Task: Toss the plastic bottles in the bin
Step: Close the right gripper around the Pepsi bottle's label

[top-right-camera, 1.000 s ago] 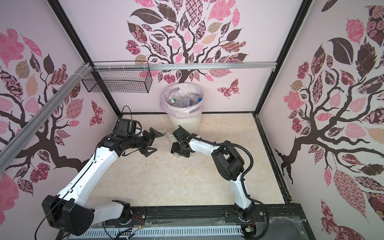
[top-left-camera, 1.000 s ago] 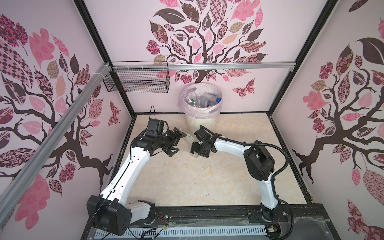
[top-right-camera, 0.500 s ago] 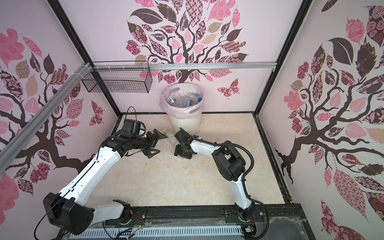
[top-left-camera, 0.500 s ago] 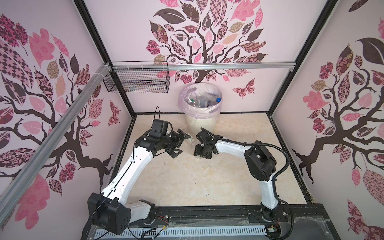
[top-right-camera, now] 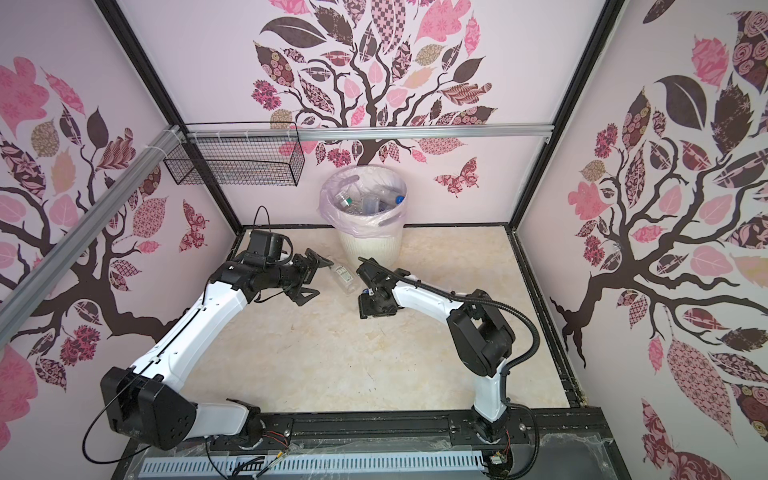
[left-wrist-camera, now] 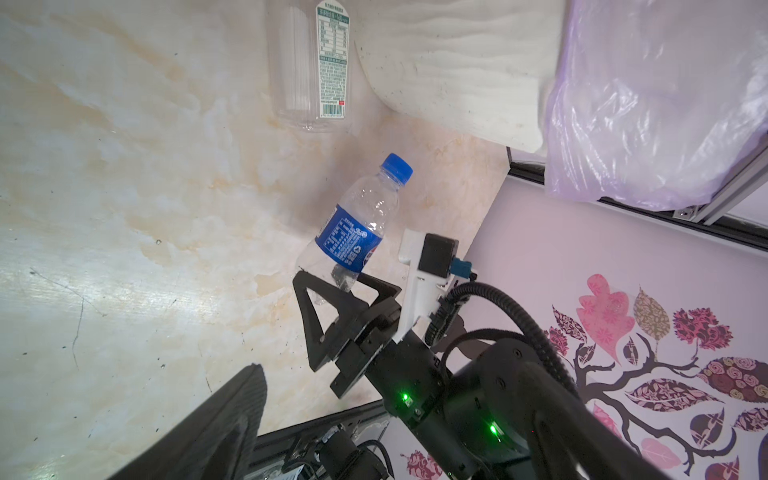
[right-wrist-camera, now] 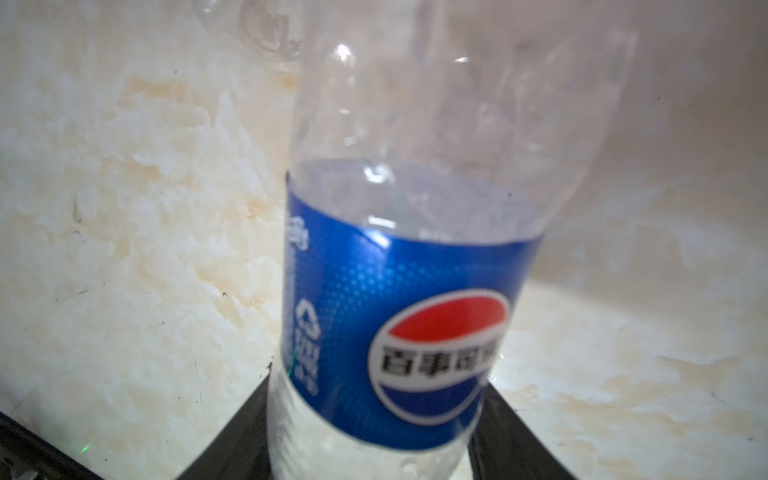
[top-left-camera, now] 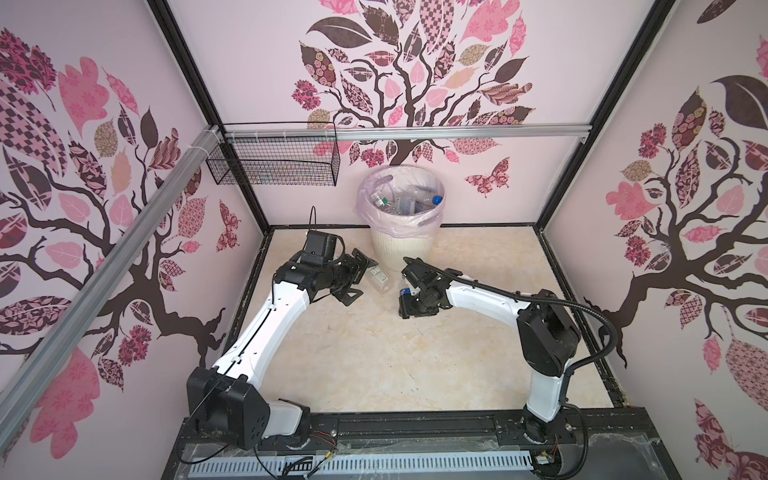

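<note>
Pepsi bottle (left-wrist-camera: 356, 232) is sitting in the right gripper (left-wrist-camera: 334, 286), whose jaws are pinching its lower body from both sides. Its long axis is tilting, blue cap pointing toward the bin (left-wrist-camera: 457, 62), base down near the floor (left-wrist-camera: 124, 187). Whether the base is touching the floor I cannot tell. Its plastic is looking clear, with a blue wrap and a red, white and blue roundel, all blurred in the right wrist view (right-wrist-camera: 399, 332). In both top views it is hiding under the right wrist, just right of centre.

A white-label bottle (top-left-camera: 378, 279) is lying on its side between the two grippers, just in front of the bin's foot, its length running upper left to lower right in both top views. Its cap end is being cut off in the left wrist view. The left gripper (top-left-camera: 360, 279) is hanging just left of it, jaws spread wide, holding nothing.

At upper centre the bin is standing against the back wall (top-left-camera: 498, 187), lined with a pale bag (top-left-camera: 395, 228), more bottles (top-left-camera: 409, 201) lying inside.
</note>
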{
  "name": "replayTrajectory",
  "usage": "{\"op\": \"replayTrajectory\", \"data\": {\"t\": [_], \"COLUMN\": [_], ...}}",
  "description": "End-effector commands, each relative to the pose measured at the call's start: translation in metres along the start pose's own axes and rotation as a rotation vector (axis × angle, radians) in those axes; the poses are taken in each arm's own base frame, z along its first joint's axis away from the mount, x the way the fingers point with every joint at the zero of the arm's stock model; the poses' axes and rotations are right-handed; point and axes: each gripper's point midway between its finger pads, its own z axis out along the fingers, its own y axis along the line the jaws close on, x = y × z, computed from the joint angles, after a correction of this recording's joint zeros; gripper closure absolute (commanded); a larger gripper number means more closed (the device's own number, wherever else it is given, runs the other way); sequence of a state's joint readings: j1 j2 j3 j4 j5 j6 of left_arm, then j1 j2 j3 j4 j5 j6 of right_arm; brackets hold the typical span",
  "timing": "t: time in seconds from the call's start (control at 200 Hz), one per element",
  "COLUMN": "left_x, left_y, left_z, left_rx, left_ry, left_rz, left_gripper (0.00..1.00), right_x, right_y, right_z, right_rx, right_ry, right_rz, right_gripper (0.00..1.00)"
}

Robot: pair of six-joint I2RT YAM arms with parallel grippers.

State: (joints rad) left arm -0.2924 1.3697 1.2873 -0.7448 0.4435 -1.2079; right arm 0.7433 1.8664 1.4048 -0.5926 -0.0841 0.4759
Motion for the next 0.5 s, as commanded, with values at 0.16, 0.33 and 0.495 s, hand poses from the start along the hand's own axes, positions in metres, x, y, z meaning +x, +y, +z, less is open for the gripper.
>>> {"op": "replayTrajectory", "data": {"t": [0.16, 0.33, 0.495], "left_x": [-0.013, -0.016, -0.012], "left_y": [0.002, -0.001, -0.008], "left_z": [0.006, 0.014, 0.026], "left_rx": [0.014, 0.003, 0.007], "left_ry": [-0.058, -0.04, 0.005], "left_rz": [-0.044, -0.017, -0.018], "left_gripper": [0.03, 0.03, 0.03], "right_x": [-0.021, -0.028, -0.033], "right_y": [0.022, 0.037, 0.043], "right_z": [-0.069, -0.089, -0.107], "right_rx": [-0.08, -0.145, -0.164], "right_ry": [-0.112, -0.146, -0.174], "right_rz": [-0.138, -0.162, -0.179], "right_gripper": [0.47, 0.47, 0.47]}}
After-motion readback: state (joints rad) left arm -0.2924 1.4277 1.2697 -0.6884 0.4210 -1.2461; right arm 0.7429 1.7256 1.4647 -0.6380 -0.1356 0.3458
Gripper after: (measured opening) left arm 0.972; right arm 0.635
